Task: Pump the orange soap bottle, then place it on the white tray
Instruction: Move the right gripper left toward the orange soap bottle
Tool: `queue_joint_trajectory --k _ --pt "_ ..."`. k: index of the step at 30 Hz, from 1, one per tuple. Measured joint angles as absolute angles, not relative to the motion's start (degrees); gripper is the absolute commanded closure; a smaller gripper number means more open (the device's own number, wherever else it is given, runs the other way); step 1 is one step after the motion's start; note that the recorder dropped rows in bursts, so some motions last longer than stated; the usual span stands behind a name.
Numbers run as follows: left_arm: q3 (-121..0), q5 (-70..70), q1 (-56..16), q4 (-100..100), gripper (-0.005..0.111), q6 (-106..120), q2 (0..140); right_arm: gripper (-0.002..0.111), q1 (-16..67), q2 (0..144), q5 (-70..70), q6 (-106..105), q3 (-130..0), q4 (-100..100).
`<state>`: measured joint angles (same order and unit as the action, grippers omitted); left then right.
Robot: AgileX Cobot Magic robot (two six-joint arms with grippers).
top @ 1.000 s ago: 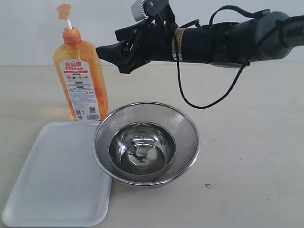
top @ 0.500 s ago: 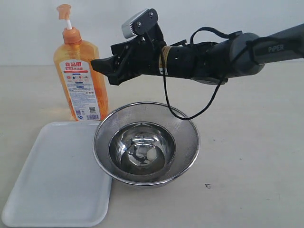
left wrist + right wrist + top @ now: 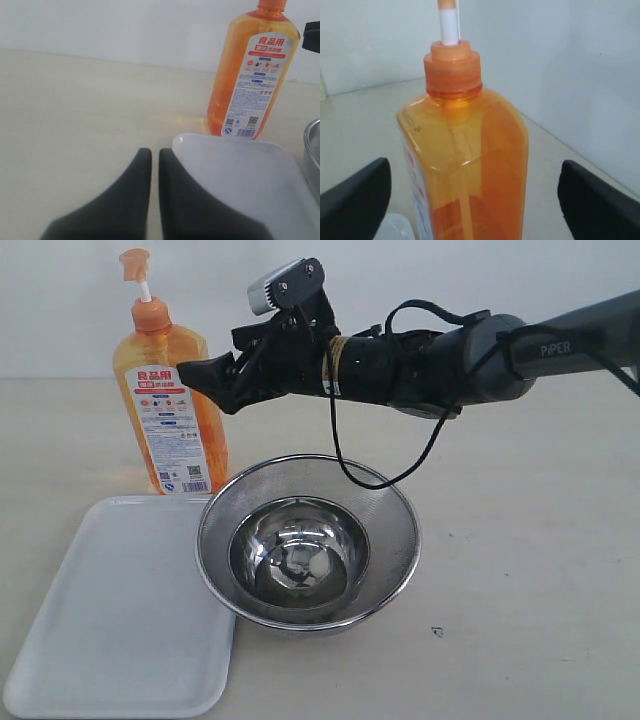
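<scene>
The orange soap bottle (image 3: 170, 410) stands upright on the table just behind the white tray (image 3: 120, 610), pump head raised. My right gripper (image 3: 205, 372) hovers at the bottle's shoulder, open. In the right wrist view the bottle (image 3: 470, 165) fills the gap between the gripper's (image 3: 472, 170) wide-apart dark fingertips (image 3: 362, 192), and neither touches it. My left gripper (image 3: 155, 152) is shut on nothing, well above the table beside the tray's corner (image 3: 235, 170), with the bottle (image 3: 252, 75) beyond it. The left arm is out of the exterior view.
A round steel mesh bowl (image 3: 390, 505) with a smaller steel bowl (image 3: 300, 558) inside sits right of the tray, below the right arm. Its rim (image 3: 312, 145) shows in the left wrist view. A pale wall stands behind the table.
The right arm has moved left towards the bottle, bringing its open fingers down to the bottle's shoulder. The bottle, tray and bowls have not moved.
</scene>
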<state>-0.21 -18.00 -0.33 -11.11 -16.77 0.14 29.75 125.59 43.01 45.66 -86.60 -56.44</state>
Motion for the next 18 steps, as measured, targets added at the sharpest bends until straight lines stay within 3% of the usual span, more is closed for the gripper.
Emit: queue_joint_trajectory --k 18 --pt "-0.21 -18.00 -0.33 -11.11 0.102 -16.77 0.14 0.026 33.39 126.72 41.14 34.98 -86.60 -47.17"
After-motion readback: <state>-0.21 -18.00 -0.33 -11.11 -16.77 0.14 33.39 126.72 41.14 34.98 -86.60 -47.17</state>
